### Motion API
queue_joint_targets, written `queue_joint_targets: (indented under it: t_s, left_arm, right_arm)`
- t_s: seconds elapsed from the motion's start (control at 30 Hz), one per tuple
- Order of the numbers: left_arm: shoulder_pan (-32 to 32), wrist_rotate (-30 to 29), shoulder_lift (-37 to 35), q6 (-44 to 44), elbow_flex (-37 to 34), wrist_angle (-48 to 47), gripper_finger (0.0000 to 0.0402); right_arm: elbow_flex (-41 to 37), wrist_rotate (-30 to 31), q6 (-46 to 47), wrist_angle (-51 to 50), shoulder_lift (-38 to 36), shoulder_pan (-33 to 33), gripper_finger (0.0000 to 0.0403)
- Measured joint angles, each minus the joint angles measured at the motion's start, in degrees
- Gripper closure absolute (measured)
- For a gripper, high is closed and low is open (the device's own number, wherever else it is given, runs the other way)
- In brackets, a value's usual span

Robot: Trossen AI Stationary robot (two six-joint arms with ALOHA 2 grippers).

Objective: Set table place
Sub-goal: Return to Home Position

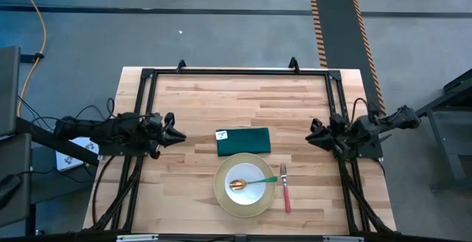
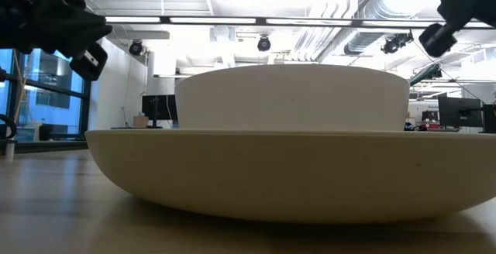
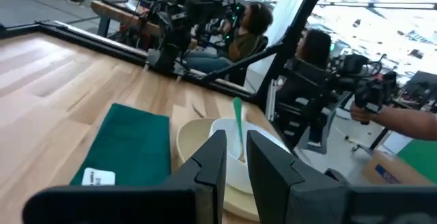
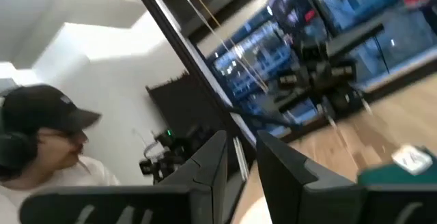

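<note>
I see the plate [image 1: 224, 198] close to the front edge of the table [image 1: 184, 102]. The bowl [image 1: 255, 173] stands on it and the spoon [image 1: 249, 183] lies in the bowl. The fork [image 1: 285, 190] lies just beside the plate, toward the right edge. The napkin [image 1: 243, 142] lies just beside the plate's far side. The left gripper [image 1: 175, 133] hangs at the left edge and the right gripper [image 1: 310, 133] at the right edge. On both, the fingers are a little apart and hold nothing.

Bright ceiling lights [image 2: 232, 19] glare overhead; table [image 1: 192, 102] evenly lit; soft shadow beneath plate [image 2: 287, 169]
</note>
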Motion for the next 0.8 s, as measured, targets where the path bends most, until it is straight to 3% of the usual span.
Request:
queue_joint_targets:
  t_s: [0.37,0.8]
  left_arm:
    - [0.0,-4.4,3.0,-0.2,0.0,-0.6,0.0353]
    - [0.0,-4.4,3.0,-0.6,0.0,-0.6,0.0353]
  right_arm:
    - [0.0,0.5,4.0,-9.4,0.0,0.0,0.0331]
    - [0.0,0.6,2.4,-9.4,0.0,0.0,0.0331]
